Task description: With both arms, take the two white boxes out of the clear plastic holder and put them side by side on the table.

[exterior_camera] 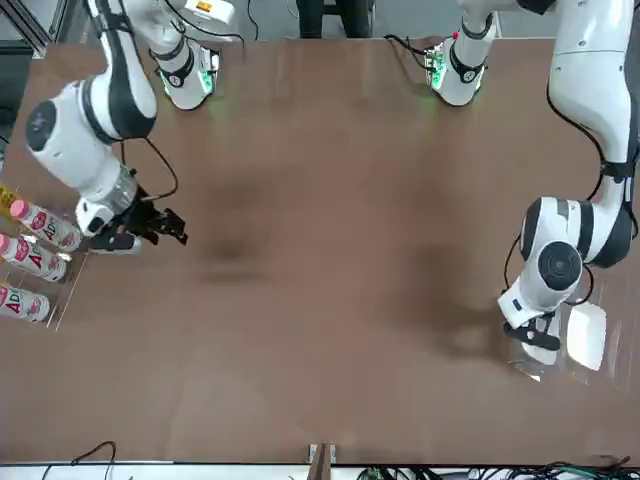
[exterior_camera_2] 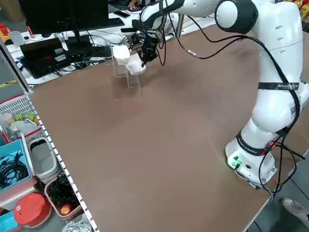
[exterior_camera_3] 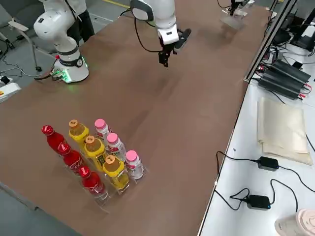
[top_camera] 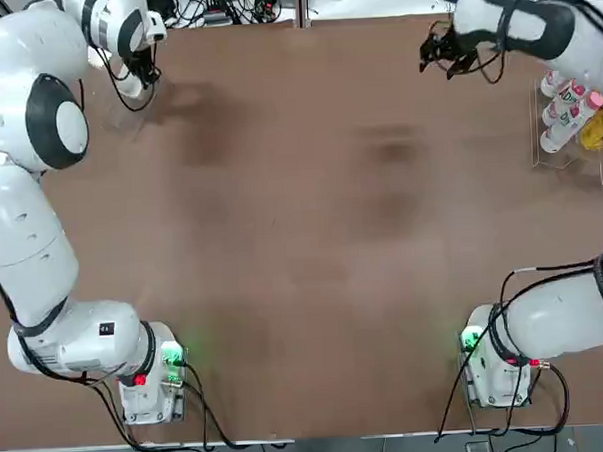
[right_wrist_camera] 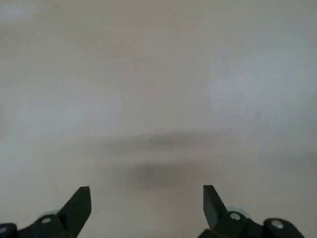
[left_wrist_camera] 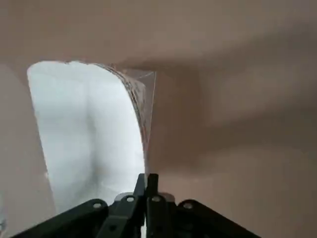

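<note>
Two small white boxes with rounded corners [exterior_camera_2: 120,53] [exterior_camera_2: 135,65] sit side by side at the clear plastic holder [exterior_camera_2: 127,93], near the far edge of the brown matte counter [exterior_camera: 330,300] on the robot's left. The left gripper [left_wrist_camera: 147,176] is clenched, its fingertips together at the edge of one box; as far as the close view lets me judge they touch it, though I cannot tell whether they have hold of it.

The right gripper [right_wrist_camera: 147,187] is released and holds nothing, above the counter on the robot's right. Close by stands a clear rack [exterior_camera_3: 107,206] with three pink-capped white bottles [exterior_camera_3: 134,164], three orange-capped yellow bottles [exterior_camera_3: 115,172] and three red bottles [exterior_camera_3: 93,183]. Beyond the counter's far edge, a folded cream cloth [exterior_camera_3: 283,129] lies on a white surface [exterior_camera_3: 241,182], and a black monitor [exterior_camera_2: 67,17] stands farther along it.
</note>
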{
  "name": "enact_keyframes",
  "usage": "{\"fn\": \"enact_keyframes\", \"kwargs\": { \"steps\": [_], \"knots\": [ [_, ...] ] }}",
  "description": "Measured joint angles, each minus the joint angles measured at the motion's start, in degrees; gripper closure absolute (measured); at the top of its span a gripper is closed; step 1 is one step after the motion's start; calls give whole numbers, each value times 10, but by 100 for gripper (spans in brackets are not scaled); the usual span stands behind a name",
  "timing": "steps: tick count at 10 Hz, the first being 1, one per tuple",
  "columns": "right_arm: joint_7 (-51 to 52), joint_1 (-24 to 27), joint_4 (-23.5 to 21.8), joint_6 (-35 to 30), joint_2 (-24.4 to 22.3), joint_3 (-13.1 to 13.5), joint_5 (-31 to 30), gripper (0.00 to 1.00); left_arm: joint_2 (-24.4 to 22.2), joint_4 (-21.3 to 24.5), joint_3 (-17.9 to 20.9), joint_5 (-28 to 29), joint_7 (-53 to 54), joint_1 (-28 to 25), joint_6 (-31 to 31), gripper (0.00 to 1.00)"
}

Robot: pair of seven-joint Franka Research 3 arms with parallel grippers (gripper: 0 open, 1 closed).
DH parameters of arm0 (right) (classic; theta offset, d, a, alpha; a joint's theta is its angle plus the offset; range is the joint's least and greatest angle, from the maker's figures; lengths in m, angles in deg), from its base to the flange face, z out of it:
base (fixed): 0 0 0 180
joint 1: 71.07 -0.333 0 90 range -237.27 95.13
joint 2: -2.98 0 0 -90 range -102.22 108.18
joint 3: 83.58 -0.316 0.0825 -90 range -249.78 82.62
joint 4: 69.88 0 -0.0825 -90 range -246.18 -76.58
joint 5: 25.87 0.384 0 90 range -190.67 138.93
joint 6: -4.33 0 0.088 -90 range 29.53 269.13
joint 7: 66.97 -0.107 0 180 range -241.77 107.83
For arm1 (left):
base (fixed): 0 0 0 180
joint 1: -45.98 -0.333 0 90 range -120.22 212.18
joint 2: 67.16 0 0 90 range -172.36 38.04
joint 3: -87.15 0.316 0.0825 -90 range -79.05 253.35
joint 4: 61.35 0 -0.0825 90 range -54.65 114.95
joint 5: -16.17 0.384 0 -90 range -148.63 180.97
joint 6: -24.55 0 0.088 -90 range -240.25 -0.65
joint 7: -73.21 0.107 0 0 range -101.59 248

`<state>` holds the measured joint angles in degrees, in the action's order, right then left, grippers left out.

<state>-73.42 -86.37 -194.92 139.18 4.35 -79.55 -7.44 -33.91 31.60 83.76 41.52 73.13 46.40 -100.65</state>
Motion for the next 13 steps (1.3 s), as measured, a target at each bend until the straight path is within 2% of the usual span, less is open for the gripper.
{"fn": "enact_keyframes", "kwargs": {
  "steps": [2, 3, 5, 7, 10, 13],
  "knots": [
    [-33, -32, -10, 18, 0, 0, 28, 0, -16, -15, -9, -40, -42, 27, 35, 98],
    [-46, -44, -13, 32, 0, 0, 30, 0, -26, -20, -28, -68, -87, 38, 56, 98],
    [-63, -77, -49, 105, 4, 0, 32, 0, -43, -24, -98, -104, -221, 50, 87, 98],
    [-120, -131, -93, 204, 28, 0, 33, 0, -45, -33, -178, -109, -315, 71, 94, 98],
    [-176, -177, -99, 271, 77, -1, 33, 0, -24, -41, -193, -133, -398, 195, 97, 98],
    [-177, -178, -99, 273, 84, 3, 33, 0, 57, -89, -192, -155, -439, 290, 74, 98]
  ]
}}
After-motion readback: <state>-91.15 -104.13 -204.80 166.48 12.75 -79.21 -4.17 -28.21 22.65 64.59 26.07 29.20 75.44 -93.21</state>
